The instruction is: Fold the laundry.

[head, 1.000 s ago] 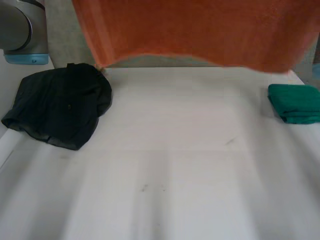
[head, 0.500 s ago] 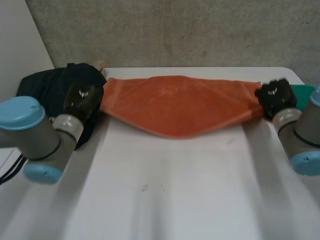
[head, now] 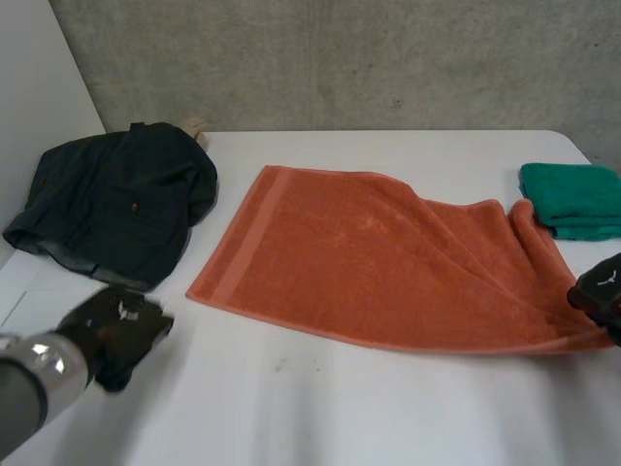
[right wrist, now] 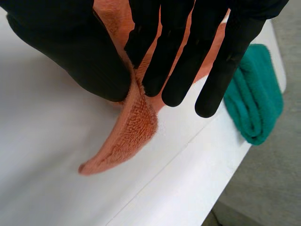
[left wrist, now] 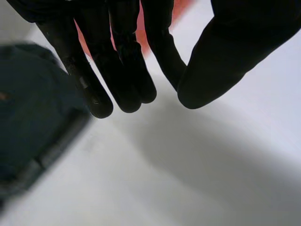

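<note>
An orange towel (head: 378, 262) lies spread out on the white table (head: 340, 417), with some ripples toward its right end. My right hand (head: 602, 289) is at the towel's near right corner. In the right wrist view that hand (right wrist: 178, 47) pinches the corner of the towel (right wrist: 134, 127) between thumb and straight fingers. My left hand (head: 112, 330) hovers at the near left, off the towel and a little short of its near left corner. In the left wrist view its fingers (left wrist: 117, 56) rest against the thumb with nothing between them; a strip of the towel (left wrist: 178, 5) shows behind them.
A crumpled dark garment (head: 116, 204) lies at the far left, beside my left hand (left wrist: 28, 108). A folded green towel (head: 572, 199) sits at the far right near the table's edge (right wrist: 256, 103). The table's right edge (right wrist: 188, 155) runs well to the right of my right hand.
The towel, first held up and then stretched between both hands at the far side, now lies flat. Both hands have come back toward the near edge, and the left hand has come off the towel.
</note>
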You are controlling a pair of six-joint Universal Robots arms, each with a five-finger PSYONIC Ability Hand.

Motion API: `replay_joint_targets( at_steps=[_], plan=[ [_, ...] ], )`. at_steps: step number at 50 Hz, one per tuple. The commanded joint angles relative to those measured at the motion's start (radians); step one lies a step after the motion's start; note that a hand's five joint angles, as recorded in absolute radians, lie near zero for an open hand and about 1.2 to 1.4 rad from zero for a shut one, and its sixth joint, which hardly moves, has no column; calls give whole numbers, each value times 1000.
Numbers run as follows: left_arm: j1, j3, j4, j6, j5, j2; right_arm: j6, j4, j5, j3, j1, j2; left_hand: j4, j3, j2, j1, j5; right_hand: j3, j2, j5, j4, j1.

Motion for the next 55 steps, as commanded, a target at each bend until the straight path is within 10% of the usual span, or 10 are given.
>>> replay_joint_targets(
  at_steps=[1,4,8,20,41,45,50,55],
  plan=[
    [-91,137,347,-99,11,-164,100,-101,3,-50,64,85,-290,-284,-288,-250,-256,203,217,204,195,304],
    [-98,157,432,-166,13,-216,161,-123,3,-70,128,90,-811,-805,-809,-771,-777,203,217,204,195,304],
    [-106,186,444,-272,15,-254,262,-140,3,-102,179,51,-923,-917,-921,-883,-889,203,217,204,195,304],
    [-134,213,450,-611,97,-291,510,-132,0,-331,352,-206,-970,-964,-969,-931,-937,203,217,204,195,304],
    [-256,437,442,-753,108,-610,522,-39,124,-630,568,-277,-938,-932,-936,-898,-905,203,217,204,195,304],
    [-258,468,433,-806,100,-619,517,-40,152,-649,562,-288,-830,-824,-828,-790,-796,203,217,204,195,304],
    [-267,459,436,-808,72,-618,514,-40,159,-652,553,-288,114,120,116,154,148,203,217,204,195,304],
    [-237,442,427,-802,-63,-543,471,-29,153,-613,494,-286,195,201,196,234,228,203,217,204,195,304]
  ],
)
